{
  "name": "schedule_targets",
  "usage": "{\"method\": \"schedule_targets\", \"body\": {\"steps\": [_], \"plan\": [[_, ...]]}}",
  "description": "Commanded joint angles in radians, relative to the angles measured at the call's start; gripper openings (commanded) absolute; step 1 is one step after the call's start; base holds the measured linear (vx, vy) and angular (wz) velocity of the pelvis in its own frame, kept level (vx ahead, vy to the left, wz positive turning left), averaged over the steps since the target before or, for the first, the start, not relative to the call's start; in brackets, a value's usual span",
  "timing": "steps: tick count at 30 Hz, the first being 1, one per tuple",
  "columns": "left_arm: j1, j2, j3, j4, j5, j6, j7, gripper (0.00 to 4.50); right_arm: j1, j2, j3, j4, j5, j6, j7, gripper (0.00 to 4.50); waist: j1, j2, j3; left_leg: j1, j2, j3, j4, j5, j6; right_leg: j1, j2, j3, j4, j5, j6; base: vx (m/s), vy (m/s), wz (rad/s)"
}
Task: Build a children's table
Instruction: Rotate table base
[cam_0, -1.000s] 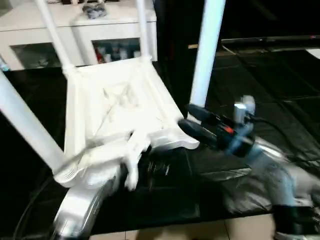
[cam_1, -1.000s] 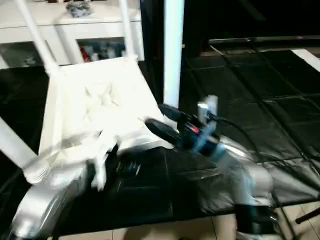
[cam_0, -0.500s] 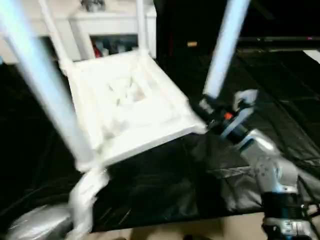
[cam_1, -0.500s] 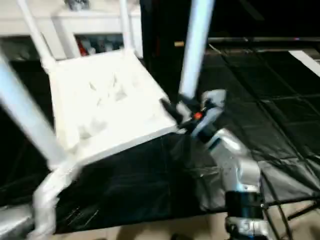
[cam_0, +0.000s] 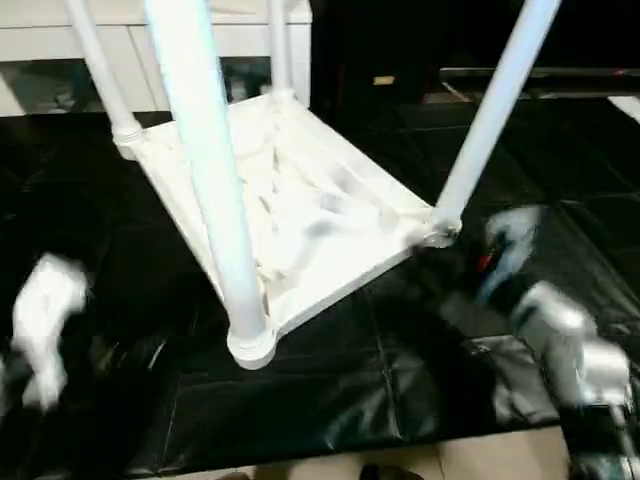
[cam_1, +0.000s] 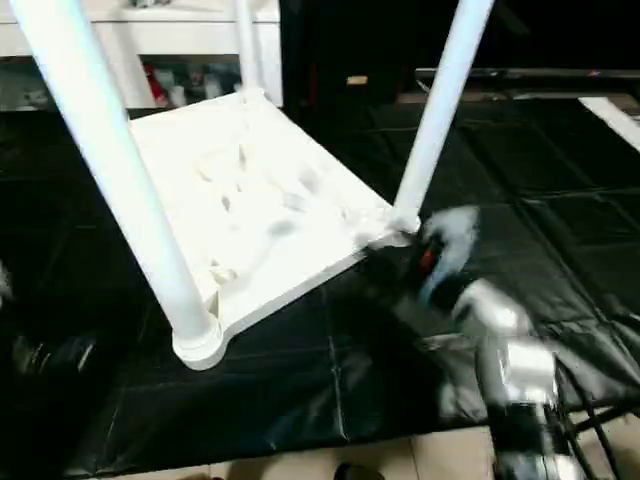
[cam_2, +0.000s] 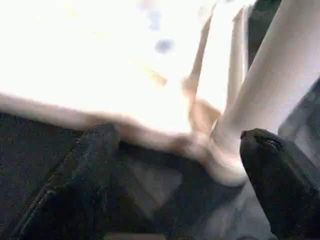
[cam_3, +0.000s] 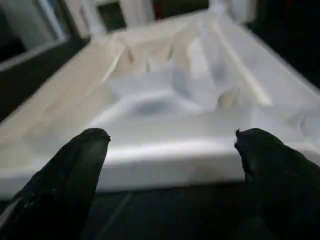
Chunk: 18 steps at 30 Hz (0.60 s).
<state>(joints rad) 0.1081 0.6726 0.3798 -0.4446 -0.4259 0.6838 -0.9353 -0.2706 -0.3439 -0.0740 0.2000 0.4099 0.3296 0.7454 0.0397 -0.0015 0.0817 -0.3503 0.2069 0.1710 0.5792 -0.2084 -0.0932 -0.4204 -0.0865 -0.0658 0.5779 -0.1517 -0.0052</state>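
The white children's table (cam_0: 300, 215) lies upside down on the black mat, its ribbed underside facing up. All four legs stand in the corner sockets: the near-left leg (cam_0: 205, 170), the right leg (cam_0: 490, 120) and two far legs (cam_0: 95, 60). My left arm (cam_0: 40, 320) is a blur at the far left, apart from the table. In the left wrist view my left gripper (cam_2: 177, 135) is open, facing a leg's socket (cam_2: 220, 160). My right arm (cam_0: 540, 320) reaches towards the right corner socket (cam_0: 437, 235). My right gripper (cam_3: 170, 135) is open, and the table's rim (cam_3: 165, 160) lies just ahead of its fingers.
A white cabinet with glass doors (cam_0: 50, 60) stands behind the mat. The black mat (cam_0: 330, 400) ends near the front at a strip of pale floor (cam_0: 330, 465). Cables run beside my right arm (cam_1: 590, 420).
My left gripper has opened, let go of the table's near corner and drawn away to the left. The table top has turned and come down on the mat. My right arm has moved down.
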Motion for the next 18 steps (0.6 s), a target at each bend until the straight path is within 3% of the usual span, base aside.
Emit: {"method": "schedule_targets", "body": {"steps": [1, 4, 5, 8, 9, 12, 13, 18], "plan": [[-0.023, -0.016, -0.058, 0.031, 0.004, -0.016, 0.008, 4.46, 0.017, -0.022, 0.020, -0.041, -0.031, 0.019, 0.015, 4.50, 0.005, 0.008, -0.056, -0.002, 0.008, 0.009, -0.068, -0.124, 0.074, 0.052, -0.028, 0.037, -0.045, -0.192, -0.234, 0.000, 0.000, 0.00], [-0.069, -0.042, -0.114, 0.057, 0.012, -0.029, 0.009, 4.46, 0.034, -0.044, 0.046, -0.069, -0.053, 0.043, 0.012, 4.50, 0.001, 0.005, -0.054, -0.007, 0.007, 0.008, -0.070, -0.143, 0.066, 0.057, -0.032, 0.038, -0.050, -0.252, -0.215, 0.000, 0.000, 0.00], [-0.076, -0.047, -0.123, 0.062, 0.012, -0.030, 0.011, 4.46, 0.036, -0.048, 0.051, -0.070, -0.059, 0.043, 0.010, 4.50, 0.001, 0.003, -0.053, -0.003, 0.008, 0.009, -0.070, -0.152, 0.064, 0.055, -0.031, 0.038, -0.054, -0.269, -0.211, 0.000, 0.000, 0.00], [-0.123, -0.078, -0.157, 0.085, 0.014, -0.036, 0.042, 4.46, 0.033, -0.070, 0.096, -0.073, -0.104, 0.058, -0.001, 4.50, 0.004, 0.011, -0.051, 0.001, 0.009, 0.007, -0.071, -0.187, 0.047, 0.051, -0.030, 0.037, -0.060, -0.315, -0.198, 0.000, 0.000, 0.00], [-0.136, -0.086, -0.171, 0.091, 0.014, -0.039, 0.045, 4.46, 0.029, -0.073, 0.117, -0.070, -0.129, 0.059, -0.013, 4.50, 0.007, 0.017, -0.052, 0.003, 0.009, 0.007, -0.070, -0.189, 0.044, 0.049, -0.030, 0.037, -0.058, -0.310, -0.199, 0.000, 0.000, 0.00], [-0.150, -0.102, -0.182, 0.085, -0.017, -0.028, 0.043, 4.46, 0.023, -0.069, 0.142, -0.062, -0.163, 0.057, -0.031, 4.50, 0.008, 0.013, -0.054, 0.001, 0.010, 0.005, -0.070, -0.191, 0.036, 0.051, -0.029, 0.037, -0.055, -0.285, -0.206, 0.000, 0.000, 0.00], [-0.150, -0.112, -0.189, 0.074, -0.047, -0.012, 0.035, 4.46, 0.011, -0.056, 0.156, -0.042, -0.183, 0.064, -0.057, 4.50, 0.010, 0.019, -0.057, 0.001, 0.010, 0.005, -0.069, -0.182, 0.033, 0.052, -0.030, 0.037, -0.050, -0.260, -0.214, 0.000, 0.000, 0.00], [-0.101, -0.092, -0.211, 0.037, -0.106, 0.016, -0.028, 4.46, -0.014, -0.021, 0.174, 0.008, -0.231, 0.061, -0.132, 4.50, 0.009, 0.014, -0.063, 0.000, 0.009, 0.008, -0.065, -0.150, 0.036, 0.055, -0.028, 0.037, -0.042, -0.206, -0.237, 0.000, 0.000, 0.00]]}}
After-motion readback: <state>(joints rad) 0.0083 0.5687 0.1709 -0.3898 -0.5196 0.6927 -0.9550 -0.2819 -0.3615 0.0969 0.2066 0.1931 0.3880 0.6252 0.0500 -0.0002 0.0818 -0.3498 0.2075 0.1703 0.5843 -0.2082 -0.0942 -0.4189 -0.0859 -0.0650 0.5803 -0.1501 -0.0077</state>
